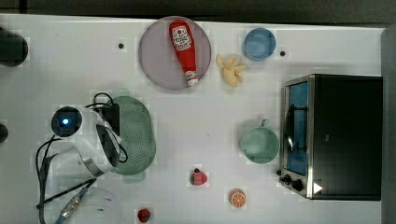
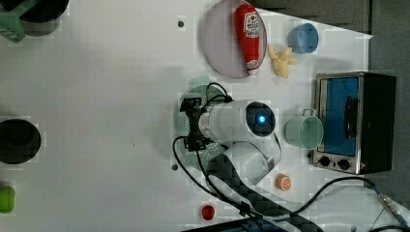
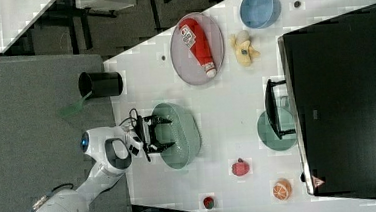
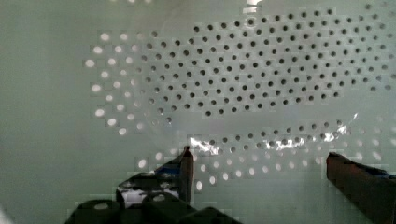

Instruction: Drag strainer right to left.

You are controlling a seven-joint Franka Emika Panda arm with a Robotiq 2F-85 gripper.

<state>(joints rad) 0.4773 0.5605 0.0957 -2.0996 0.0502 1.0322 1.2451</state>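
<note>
The strainer is a pale mint-green oval colander full of small holes, lying left of centre in the top view. In the right view my gripper stands open over the strainer, its fingers spread across the side nearest the arm. The wrist view looks into the perforated bowl, with one dark fingertip and the other far apart and nothing clamped between them. In the left view the arm covers most of the strainer.
In the top view, a grey plate with a ketchup bottle, a toy banana and a blue bowl lie at the back. A mint mug stands beside the toaster oven. A strawberry and an orange slice lie in front.
</note>
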